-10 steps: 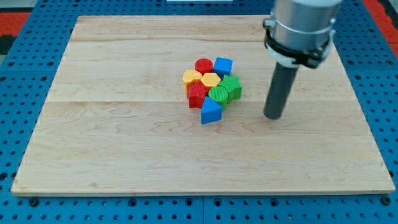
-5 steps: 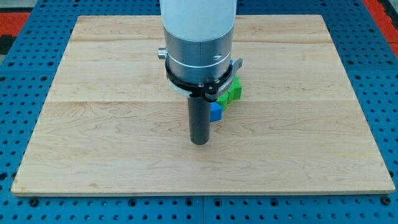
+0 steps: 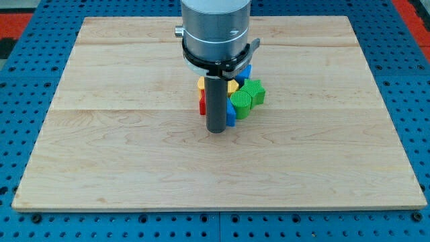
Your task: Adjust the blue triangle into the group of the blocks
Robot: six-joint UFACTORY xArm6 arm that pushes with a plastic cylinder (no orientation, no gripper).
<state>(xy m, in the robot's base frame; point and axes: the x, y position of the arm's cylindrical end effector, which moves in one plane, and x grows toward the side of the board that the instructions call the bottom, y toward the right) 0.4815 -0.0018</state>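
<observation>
My tip rests on the board at the bottom edge of the block cluster, just left of the blue triangle and touching or nearly touching it. Only a sliver of the triangle shows to the right of the rod. The cluster sits in the board's middle: two green blocks, yellow blocks, a red block at the left, and a blue block at the top right. The rod and arm body hide the cluster's centre and top.
The wooden board lies on a blue pegboard table. The arm's grey cylinder body hangs over the board's upper middle.
My tip swept from the cluster's right to below it, then moved up the view against the blue triangle. The triangle now sits tighter under the green blocks.
</observation>
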